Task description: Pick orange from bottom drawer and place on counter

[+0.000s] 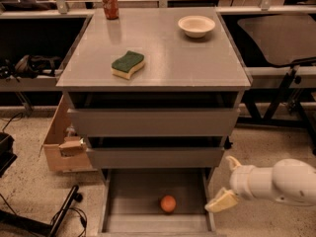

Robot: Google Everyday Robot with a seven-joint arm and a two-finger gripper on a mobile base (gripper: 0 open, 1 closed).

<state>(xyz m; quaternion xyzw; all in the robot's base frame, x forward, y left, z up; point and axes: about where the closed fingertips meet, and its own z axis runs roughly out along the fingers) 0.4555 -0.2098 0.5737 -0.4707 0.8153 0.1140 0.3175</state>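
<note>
Just right of the bottom drawer [129,197], outside its side wall, the gripper [226,181] is hanging with its two pale fingers spread wide, holding nothing. Inside that drawer the orange [168,203] is sitting on the bare floor, right of the drawer's middle and towards its front. It is near the gripper but apart from it. Above the drawer, the counter [173,58] is waiting. The fruit is probably light, firm and smooth-skinned — apt to roll — so closing across its widest middle from above seems wisest.

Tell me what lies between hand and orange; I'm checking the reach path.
Camera view: the bottom drawer's right wall and bare floor separate the orange from the hand outside on the right.
</note>
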